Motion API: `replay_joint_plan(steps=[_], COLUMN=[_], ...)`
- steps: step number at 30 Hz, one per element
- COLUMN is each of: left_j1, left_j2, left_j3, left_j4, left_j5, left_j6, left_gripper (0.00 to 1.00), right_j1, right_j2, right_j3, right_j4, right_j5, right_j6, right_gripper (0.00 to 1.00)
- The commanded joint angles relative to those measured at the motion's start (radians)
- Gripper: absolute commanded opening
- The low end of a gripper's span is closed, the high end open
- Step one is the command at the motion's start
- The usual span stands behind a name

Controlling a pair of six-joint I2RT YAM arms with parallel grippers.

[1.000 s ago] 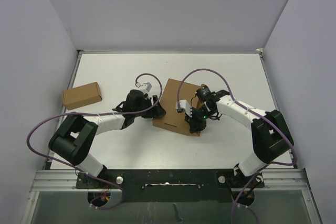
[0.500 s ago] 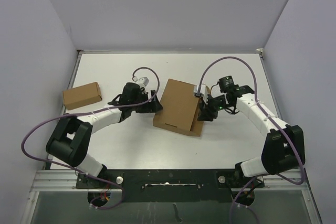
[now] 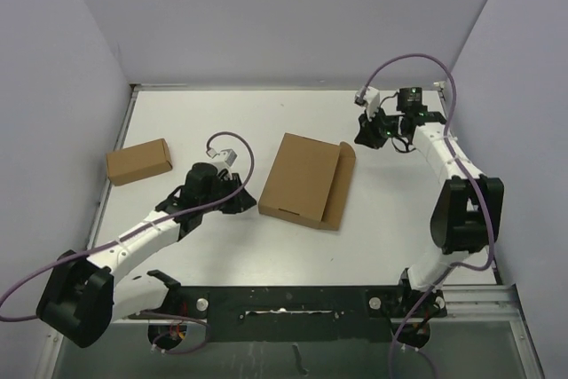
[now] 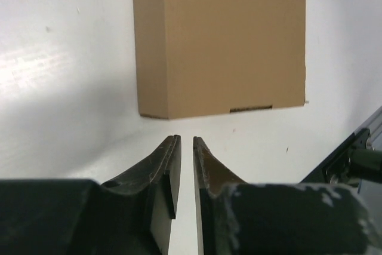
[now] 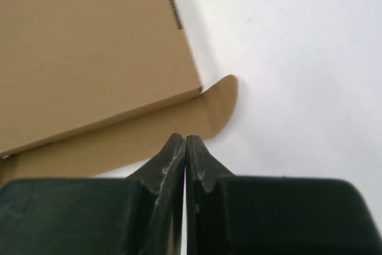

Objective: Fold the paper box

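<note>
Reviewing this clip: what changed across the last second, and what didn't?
Both arms left the box. The left arm drew back from its left edge toward the near left. The right arm came off its right side and swung to the far right corner. Both pairs of jaws are now closed and empty. The box, with its flap lying out to the right, and the small box stayed put.

Large plain brown cardboard mailer box [image 3: 300, 176] lies flat mid-table, lid closed, slightly rotated. One rounded-corner flap [image 3: 341, 184] sticks out flat along its right side. Narrow slit [image 3: 287, 213] shows near its front edge.
</note>
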Motion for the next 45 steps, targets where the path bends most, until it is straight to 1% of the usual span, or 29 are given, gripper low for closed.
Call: replay_joint_plan(steps=[1,4,8,13,17,26,33,38,45], left_j1=[-0.046,-0.077,-0.084,-0.083,-0.081,-0.033,0.009,0.04,0.039], left_j2=[-0.044,0.0,0.092,0.202,0.276,0.357,0.415,0.491,0.66], left_j3=[-0.057,-0.081,-0.071,-0.013,0.038,0.125,0.199,0.31,0.493], left_j4=[-0.001,0.038,0.11,0.148,0.155,0.123,0.091,0.071,0.036], left_j5=[0.038,0.039,0.051,0.057,0.06,0.053,0.061,0.081,0.141], left_j6=[-0.056,-0.071,-0.074,-0.052,-0.034,0.024,0.071,0.106,0.128], left_gripper=[0.12,0.12,0.13,0.16,0.17,0.19,0.21,0.28,0.29], right_j1=[0.021,0.045,0.074,0.106,0.118,0.1,0.094,0.105,0.111], right_j2=[0.158,0.261,0.365,0.425,0.443,0.304,0.131,0.031,-0.084], right_j3=[0.158,0.259,0.353,0.395,0.391,0.204,0.007,-0.111,-0.23], right_j4=[0.022,-0.013,-0.049,-0.071,-0.102,-0.103,-0.137,-0.192,-0.23], right_j5=[0.07,0.11,0.127,0.148,0.14,0.089,0.065,0.061,0.071], right_j6=[-0.004,-0.035,-0.063,-0.106,-0.146,-0.228,-0.257,-0.265,-0.28], right_gripper=[0.0,0.0,0.0,0.0,0.0,0.0,0.0,0.0,0.0])
